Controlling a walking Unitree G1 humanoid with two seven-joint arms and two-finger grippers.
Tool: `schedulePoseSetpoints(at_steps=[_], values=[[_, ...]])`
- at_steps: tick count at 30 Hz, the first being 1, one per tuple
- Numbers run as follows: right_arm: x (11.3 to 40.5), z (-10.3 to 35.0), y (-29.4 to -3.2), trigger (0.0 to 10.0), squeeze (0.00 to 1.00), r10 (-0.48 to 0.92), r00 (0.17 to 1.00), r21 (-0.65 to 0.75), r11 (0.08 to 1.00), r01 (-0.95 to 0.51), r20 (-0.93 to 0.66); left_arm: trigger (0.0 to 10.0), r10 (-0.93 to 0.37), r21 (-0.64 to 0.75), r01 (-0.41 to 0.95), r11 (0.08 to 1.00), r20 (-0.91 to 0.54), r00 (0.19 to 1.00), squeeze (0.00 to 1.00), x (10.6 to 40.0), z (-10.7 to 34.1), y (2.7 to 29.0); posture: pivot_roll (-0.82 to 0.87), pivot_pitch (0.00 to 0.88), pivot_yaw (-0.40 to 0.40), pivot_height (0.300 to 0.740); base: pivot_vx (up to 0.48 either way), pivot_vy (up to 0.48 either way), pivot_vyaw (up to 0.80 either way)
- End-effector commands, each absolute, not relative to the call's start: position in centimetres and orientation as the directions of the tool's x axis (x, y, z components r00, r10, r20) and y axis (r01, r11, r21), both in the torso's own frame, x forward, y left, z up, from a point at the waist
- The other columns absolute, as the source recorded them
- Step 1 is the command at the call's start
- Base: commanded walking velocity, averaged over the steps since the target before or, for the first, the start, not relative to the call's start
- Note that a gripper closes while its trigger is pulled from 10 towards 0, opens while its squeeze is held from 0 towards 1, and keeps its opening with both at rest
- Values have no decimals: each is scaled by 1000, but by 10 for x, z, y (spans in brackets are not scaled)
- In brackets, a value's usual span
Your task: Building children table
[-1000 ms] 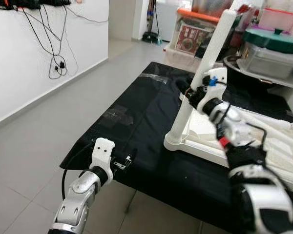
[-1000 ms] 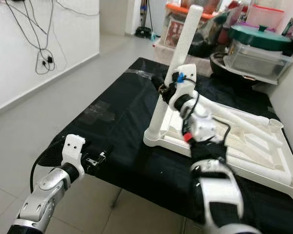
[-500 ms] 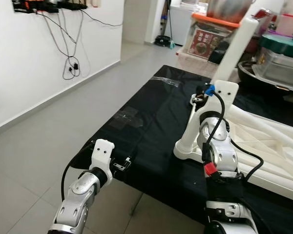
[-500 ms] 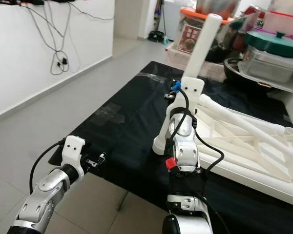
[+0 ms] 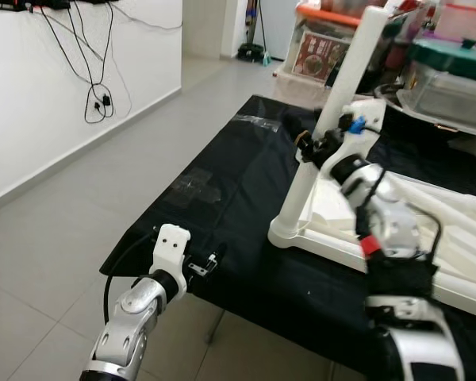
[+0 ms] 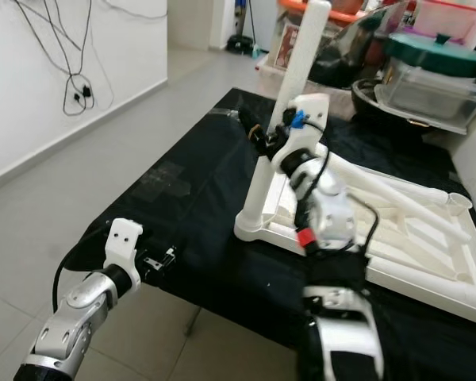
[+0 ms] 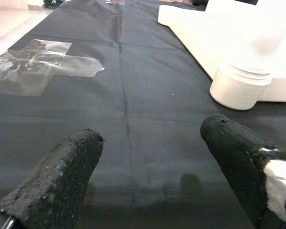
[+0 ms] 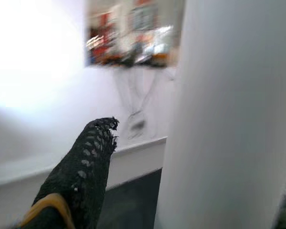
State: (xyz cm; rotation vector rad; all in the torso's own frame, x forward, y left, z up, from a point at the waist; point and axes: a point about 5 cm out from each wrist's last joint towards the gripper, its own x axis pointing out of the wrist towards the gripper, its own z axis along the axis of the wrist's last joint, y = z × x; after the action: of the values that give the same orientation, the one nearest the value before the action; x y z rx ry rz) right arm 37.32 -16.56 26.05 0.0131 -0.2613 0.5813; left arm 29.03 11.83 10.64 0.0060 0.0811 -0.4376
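Table leg [image 5: 333, 125], a smooth white plastic tube, stands tilted in the near left corner socket of the white tabletop [image 6: 397, 238], which lies upside down on a black cloth [image 5: 238, 198]. My right gripper [image 5: 308, 146] is at the leg's middle; one rough black finger [image 8: 83, 171] lies just beside the tube, and I cannot tell whether the grip is closed. My left gripper [image 7: 150, 181] hovers at the cloth's near left edge, its two textured black fingers spread wide, holding nothing.
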Motion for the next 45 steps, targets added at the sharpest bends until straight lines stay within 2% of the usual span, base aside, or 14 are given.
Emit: schedulePoseSetpoints(at_steps=[1, 5, 6, 9, 10, 17, 24, 25, 28, 39, 40, 43, 44, 45], values=[[376, 249, -156, 10000, 0, 631, 753, -70, 773, -631, 186, 10000, -424, -13, 425, 905, -92, 901, 0, 292, 105, 117, 14, 0, -154, 740, 0, 0, 0], [389, 240, -170, 10000, 0, 605, 790, -83, 796, -599, 101, 10000, -425, -9, 426, 905, -91, 901, 0, 292, 105, 116, 26, 0, -164, 740, 0, 0, 0], [392, 240, -171, 2824, 0, 596, 797, -80, 803, -591, 96, 10000, -420, -7, 421, 907, -89, 903, 0, 292, 105, 118, 30, 0, -167, 740, 0, 0, 0], [393, 240, -171, 2824, 0, 603, 792, -80, 798, -597, 97, 10000, -416, -7, 417, 909, -88, 905, 0, 292, 105, 119, 30, 0, -167, 740, 0, 0, 0], [393, 240, -171, 0, 0, 612, 784, -81, 791, -607, 104, 10000, -414, -6, 415, 910, -88, 906, 0, 291, 105, 119, 32, 0, -168, 740, 0, 0, 0], [387, 238, -175, 0, 0, 673, 732, -111, 739, -664, 106, 10000, -423, -7, 424, 906, -94, 902, 0, 288, 104, 119, 20, 0, -157, 740, 0, 0, 0], [398, 235, -189, 0, 0, 422, 903, -163, 899, -406, 81, 10000, -437, -7, 438, 899, -92, 895, 0, 288, 103, 118, 9, 0, -153, 740, 0, 0, 0], [398, 221, -202, 0, 0, 7, 997, -62, 998, -2, 82, 10000, -451, -11, 452, 892, -89, 888, 0, 287, 104, 115, 14, 0, -151, 740, 0, 0, 0], [382, 202, -195, 0, 0, -214, 974, 14, 977, 214, 68, 10000, -462, -12, 463, 886, -94, 882, 0, 284, 103, 113, 16, 0, -147, 740, 0, 0, 0], [362, 194, -141, 0, 0, -116, 992, 44, 993, 114, 51, 10000, -481, -15, 482, 876, -99, 871, 0, 282, 103, 114, 15, 0, -148, 740, 0, 0, 0], [363, 199, -135, 9451, 0, -90, 995, 27, 996, 89, 47, 10000, -482, -17, 483, 876, -99, 871, 0, 282, 102, 113, 9, 0, -154, 740, 0, 0, 0], [367, 211, -132, 10000, 0, -50, 997, -2, 999, 50, 63, 10000, -485, -24, 485, 874, -97, 869, 0, 282, 102, 110, 10, 0, -154, 740, 0, 0, 0], [370, 219, -137, 10000, 718, -51, 995, -6, 999, 52, 87, 10000, -487, -27, 487, 873, -96, 868, 0, 281, 101, 109, 10, 0, -153, 740, 0, 0, 0], [370, 219, -137, 10000, 718, -51, 995, -6, 999, 52, 87, 10000, -487, -27, 487, 873, -96, 868, 0, 281, 101, 109, 10, 0, -153, 740, 0, 0, 0]])
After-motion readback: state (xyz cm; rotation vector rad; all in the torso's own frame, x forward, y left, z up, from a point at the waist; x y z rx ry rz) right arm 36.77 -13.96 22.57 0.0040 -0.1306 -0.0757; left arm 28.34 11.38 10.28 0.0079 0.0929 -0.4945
